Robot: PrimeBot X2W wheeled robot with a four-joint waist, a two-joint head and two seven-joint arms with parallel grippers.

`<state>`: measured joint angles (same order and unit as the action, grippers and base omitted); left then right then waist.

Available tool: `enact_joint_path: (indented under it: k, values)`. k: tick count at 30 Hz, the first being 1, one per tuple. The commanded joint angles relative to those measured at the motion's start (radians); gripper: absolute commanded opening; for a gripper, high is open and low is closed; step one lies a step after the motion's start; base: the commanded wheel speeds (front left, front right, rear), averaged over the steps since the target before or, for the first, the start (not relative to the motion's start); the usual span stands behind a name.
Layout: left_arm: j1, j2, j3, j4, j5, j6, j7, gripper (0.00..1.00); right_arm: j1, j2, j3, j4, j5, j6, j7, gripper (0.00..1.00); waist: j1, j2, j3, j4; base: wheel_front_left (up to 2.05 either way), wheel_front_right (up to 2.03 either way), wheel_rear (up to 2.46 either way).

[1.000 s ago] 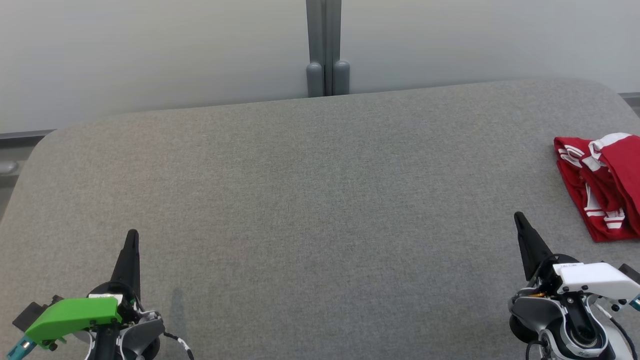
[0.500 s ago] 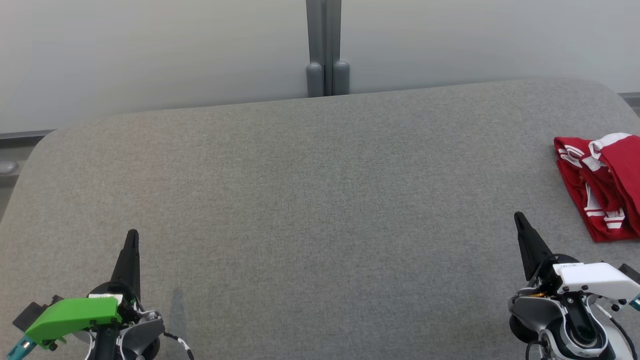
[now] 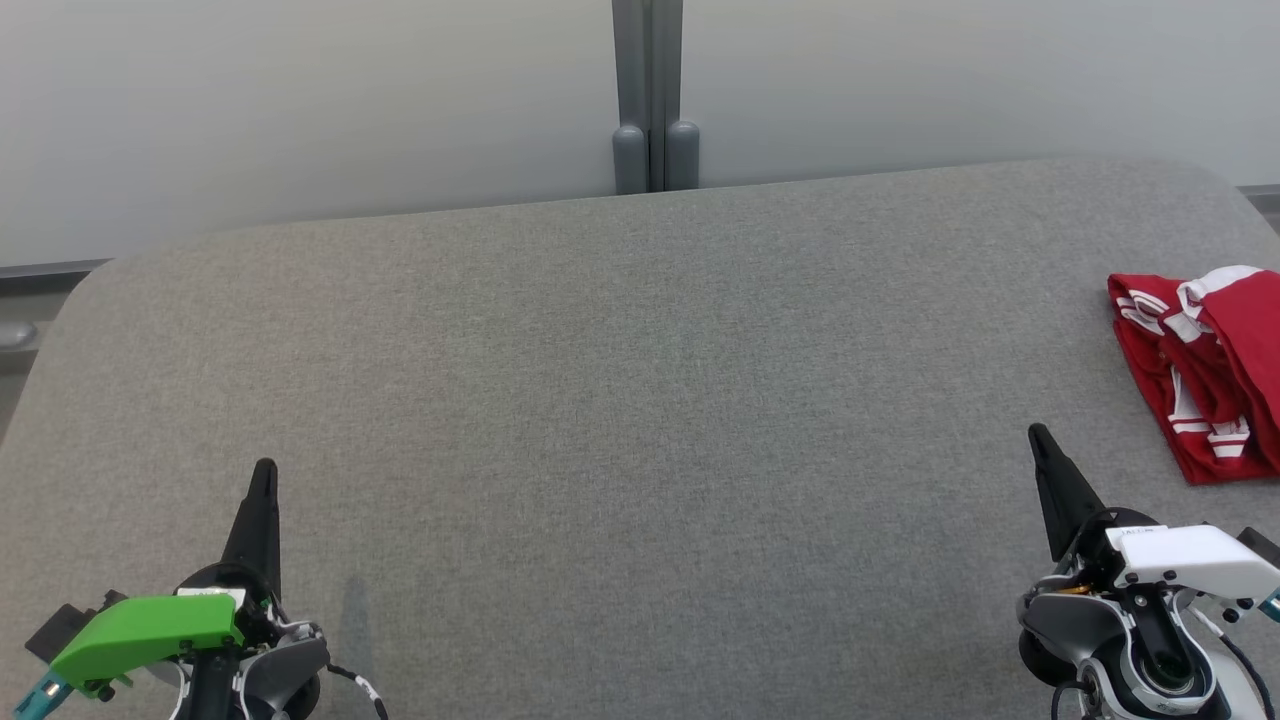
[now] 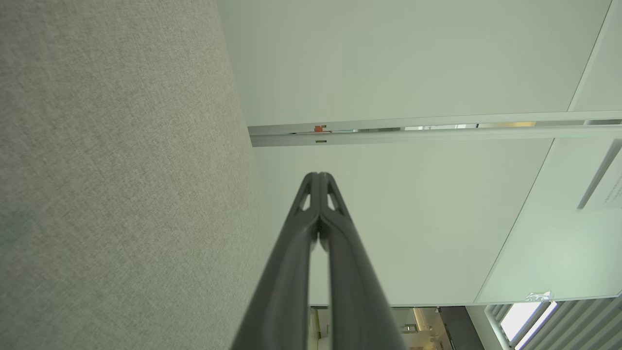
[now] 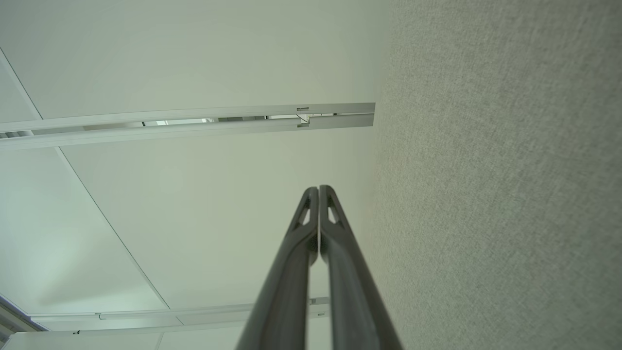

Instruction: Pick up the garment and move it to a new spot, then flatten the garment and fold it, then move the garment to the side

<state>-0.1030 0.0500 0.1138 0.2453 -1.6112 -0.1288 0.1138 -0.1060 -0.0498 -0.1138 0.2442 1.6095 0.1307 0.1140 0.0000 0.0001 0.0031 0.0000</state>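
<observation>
Garment [image 3: 1200, 380], red with white stripes and markings, folded into a loose bundle on the grey fabric counter [image 3: 640, 400]. The white marks do not resolve into legible writing. The garment lies ahead of and to the right of the right gripper [image 3: 1038, 432], near it but apart, and well apart from the left gripper [image 3: 264, 468]; the picture's edge cuts off its right side.

A small label on the right gripper's white housing [image 3: 1180, 555] is too small to read, as is a small sign [image 4: 539, 295] on the wall in the left wrist view.

Jaws: the left gripper [image 4: 318, 176] and the right gripper [image 5: 319, 188] are both closed tip to tip, with a thin slit between the fingers lower down, holding nothing.

The head view takes in the garment and a grey post [image 3: 650, 100] beyond the counter, between the two jaws. The wrist views show counter fabric beside the jaws, pale wall panels and a horizontal rail [image 5: 194, 121].
</observation>
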Motion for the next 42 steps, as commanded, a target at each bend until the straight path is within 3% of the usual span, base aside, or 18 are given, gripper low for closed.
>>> enact_joint_path:
  k: [1,42]
  values:
    - [-0.011,0.000,0.002,-0.002,-0.003,-0.004,0.004,0.00,-0.006,0.000,-0.001,0.002,0.006,0.000,0.002,0.00,0.0000,-0.0001,0.000,0.000,0.00,0.00,0.00]
    - [-0.011,0.000,0.002,-0.002,-0.003,-0.004,0.004,0.00,-0.006,-0.001,-0.001,0.002,0.007,0.000,0.002,0.00,0.0000,-0.0001,0.000,0.000,0.00,0.00,0.00]
